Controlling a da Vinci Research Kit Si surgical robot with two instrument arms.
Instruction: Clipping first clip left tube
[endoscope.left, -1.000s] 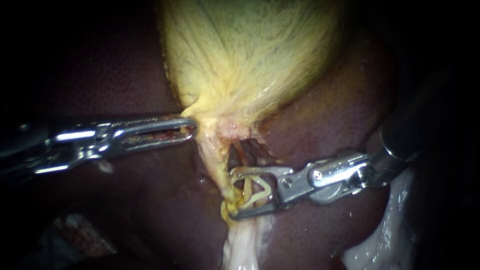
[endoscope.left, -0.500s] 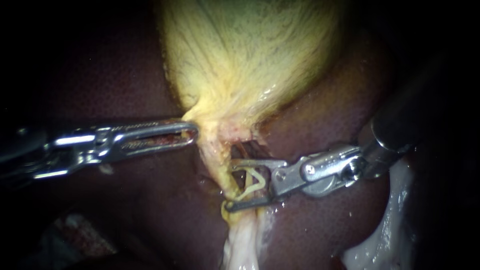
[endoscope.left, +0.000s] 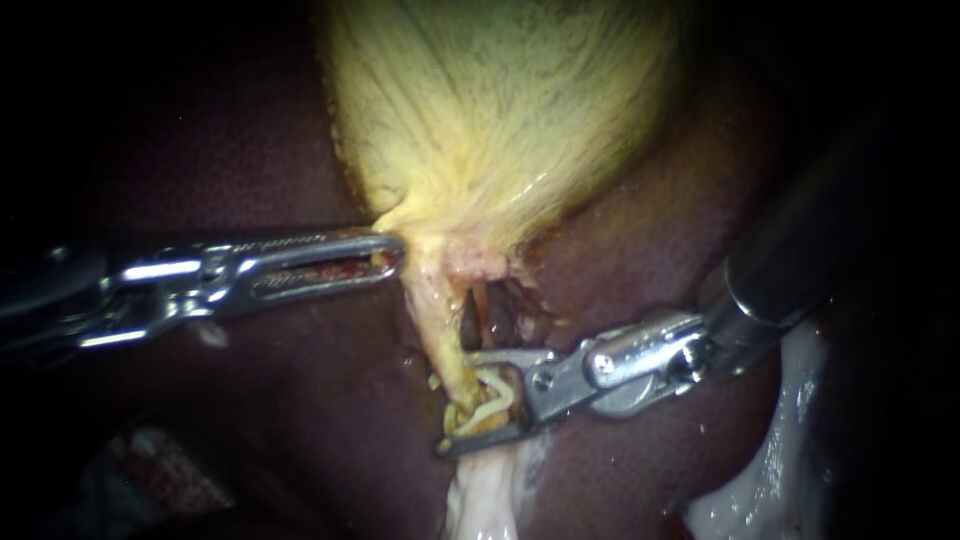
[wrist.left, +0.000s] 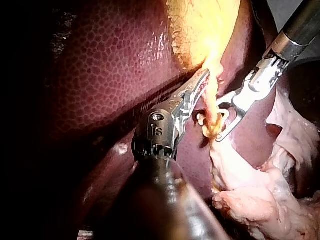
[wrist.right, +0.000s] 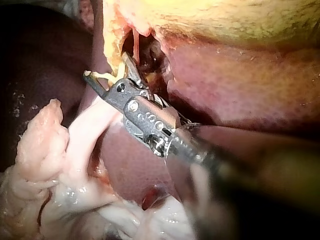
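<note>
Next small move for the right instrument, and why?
Probably close the right instrument fully: its jaws straddle the tube with the pale clip between them, only partly squeezed. The left instrument holds the gallbladder by its neck.

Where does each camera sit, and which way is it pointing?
Endoscope: close over the tissue, facing the gallbladder; left instrument and right instrument enter from either side.
Left wrist: on the left arm, looking along its own shaft at the gallbladder.
Right wrist: on the right arm, looking along its shaft.
All share the clip at the tube.
</note>
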